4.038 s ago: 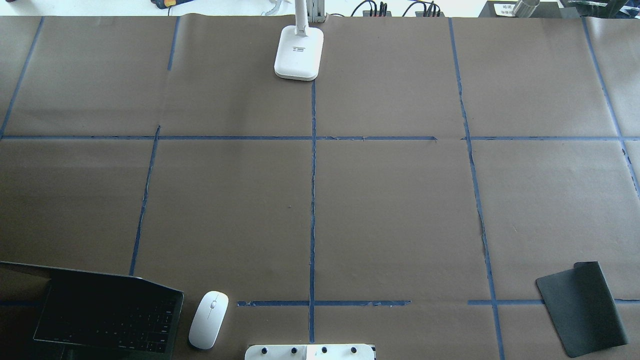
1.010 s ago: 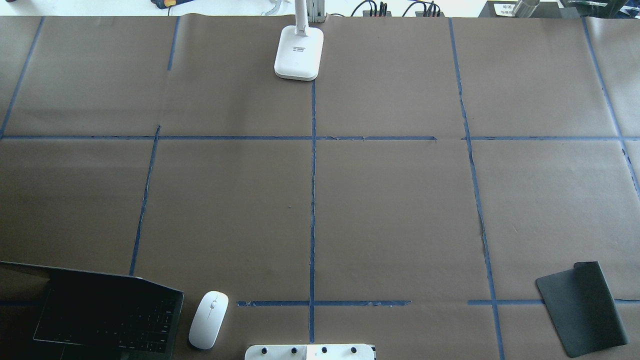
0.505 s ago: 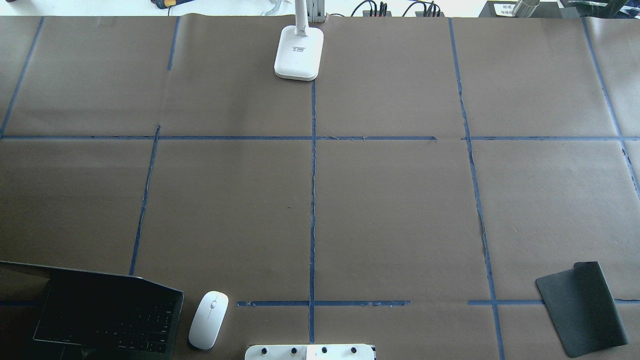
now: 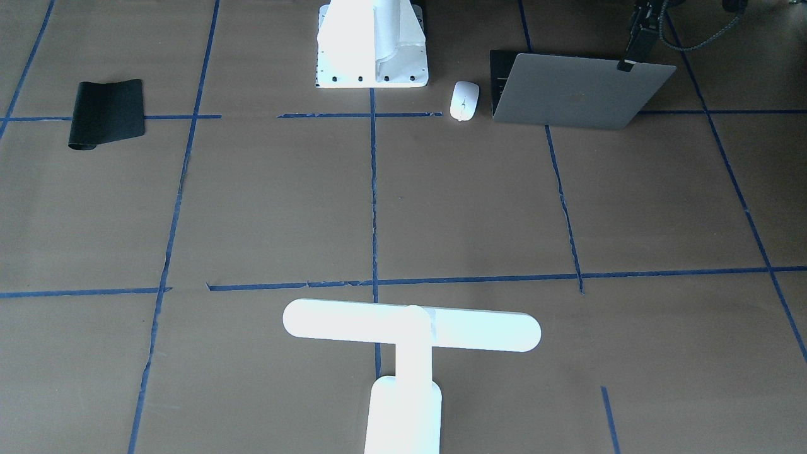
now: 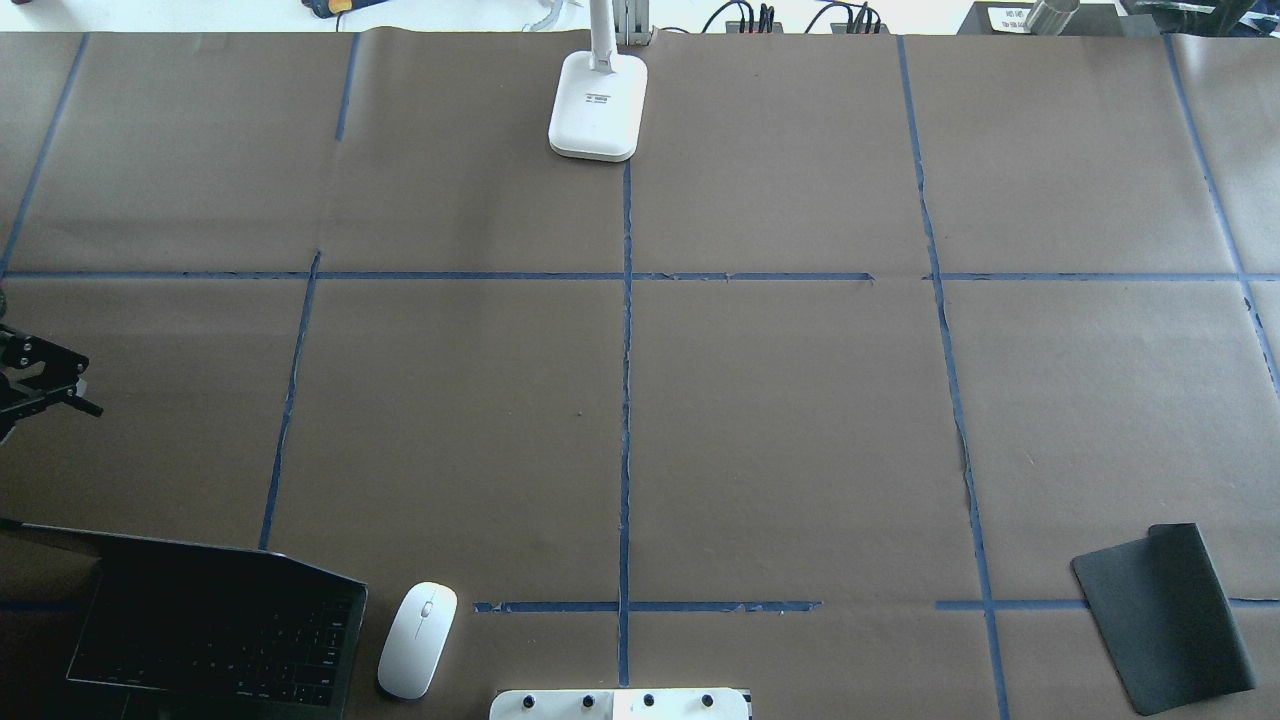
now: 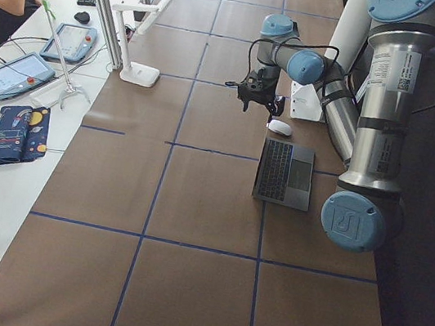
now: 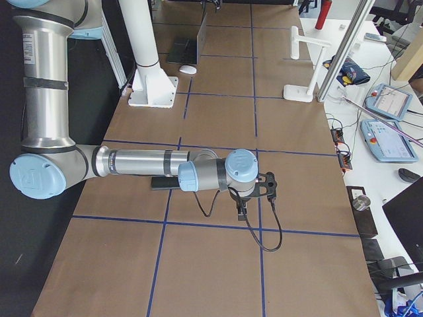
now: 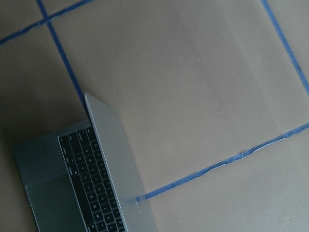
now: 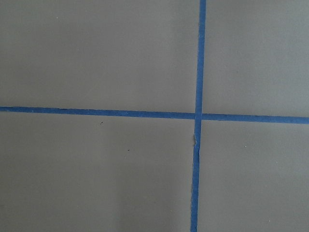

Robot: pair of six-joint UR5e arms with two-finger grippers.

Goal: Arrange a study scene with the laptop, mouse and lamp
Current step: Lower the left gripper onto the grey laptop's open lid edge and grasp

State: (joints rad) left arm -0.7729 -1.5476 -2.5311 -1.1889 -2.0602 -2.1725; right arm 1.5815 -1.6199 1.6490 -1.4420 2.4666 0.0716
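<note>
The left fingers [image 4: 632, 44], hovering above the open laptop [image 5: 215, 635] at the robot's near-left worktop [image 5: 800, 420] corner, and the right fingers [image 7: 269, 187] are apart, so a careless descent could tip it shut or shove it into the mouse [image 5: 417, 640] just beside it.

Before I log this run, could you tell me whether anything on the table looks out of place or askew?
The black mouse pad lies skewed to the tape grid, its far edge curling up off the paper. The mouse sits far from it, beside the open laptop. Nothing looks spilled or broken.
</note>
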